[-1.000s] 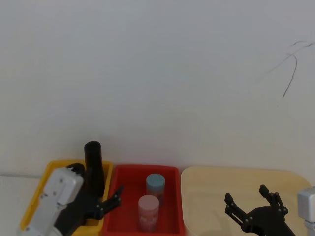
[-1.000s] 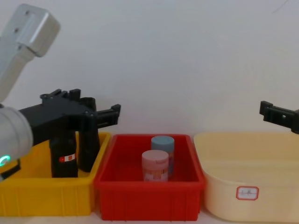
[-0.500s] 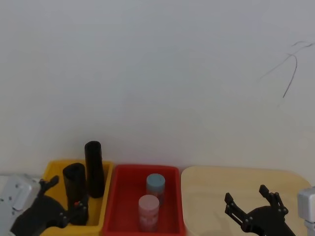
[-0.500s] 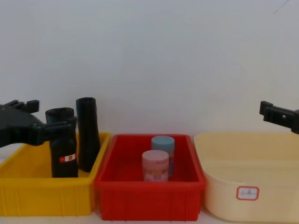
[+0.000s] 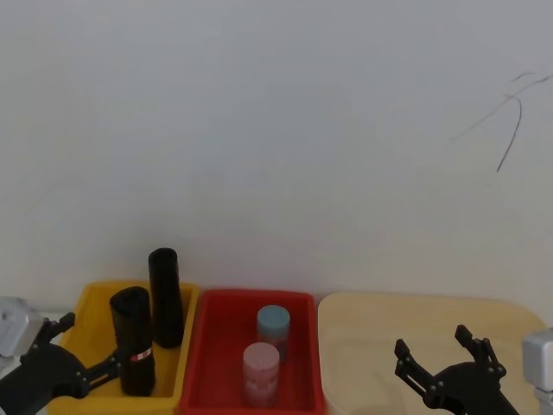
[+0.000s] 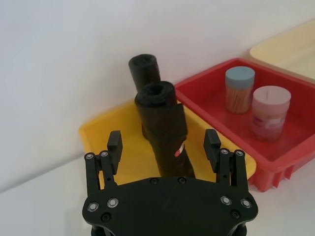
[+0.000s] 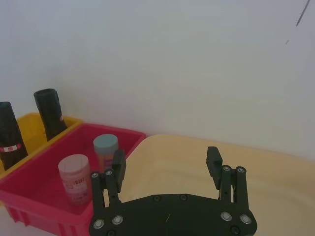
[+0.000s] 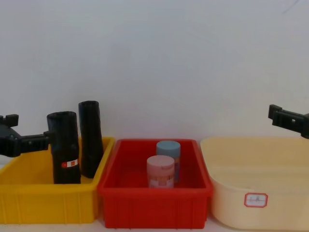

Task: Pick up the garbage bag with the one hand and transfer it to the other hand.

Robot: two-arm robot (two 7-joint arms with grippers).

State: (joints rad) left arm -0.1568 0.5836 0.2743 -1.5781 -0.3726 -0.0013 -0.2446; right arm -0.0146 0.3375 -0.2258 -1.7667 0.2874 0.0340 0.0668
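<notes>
White wall backs the counter. Wide-spread fingers (image 6: 114, 142) of the left gripper (image 6: 163, 140) face the garbage bag (image 6: 165, 123), upright in the yellow bin (image 6: 129, 150) near the counter's left edge: reaching step. Next, advance and close. Right gripper (image 5: 432, 344) hangs spread over the tub (image 5: 371, 328).

The left matte-black two-finger end effector (image 6: 163, 142) carries silver screw heads across its base plate. The right matte-black end effector (image 7: 166, 157) matches, a pale grey wrist casing (image 5: 537, 354) at its three o'clock.

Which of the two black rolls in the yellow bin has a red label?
The thicker garbage bag nearer the front; the slimmer roll behind it is plain black.
</notes>
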